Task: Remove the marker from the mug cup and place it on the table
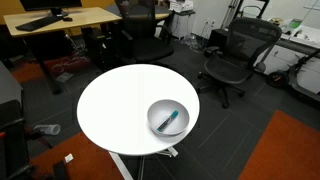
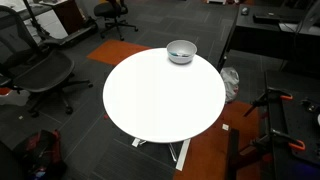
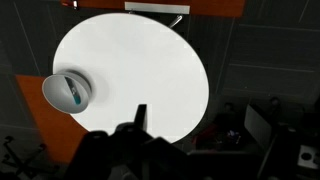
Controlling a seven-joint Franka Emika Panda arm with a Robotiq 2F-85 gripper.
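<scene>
The grey bowl-like mug cup (image 1: 153,114) stands near the edge of the round white table (image 1: 115,100); it shows in both exterior views (image 2: 181,51) and at the left in the wrist view (image 3: 52,90). The teal-blue marker (image 1: 171,121) lies inside it, leaning on the inner wall, also seen in the wrist view (image 3: 76,95). My gripper (image 3: 198,128) hangs high above the table's opposite edge, far from the cup. It is a dark shape with one finger showing near the middle of the wrist view, so it looks open and empty. It is out of both exterior views.
Black office chairs (image 1: 235,55) and a wooden desk (image 1: 60,20) stand beyond the table. More chairs (image 2: 40,70) and dark equipment (image 2: 275,130) ring it. An orange floor mat (image 2: 120,50) lies beneath the table (image 2: 160,95).
</scene>
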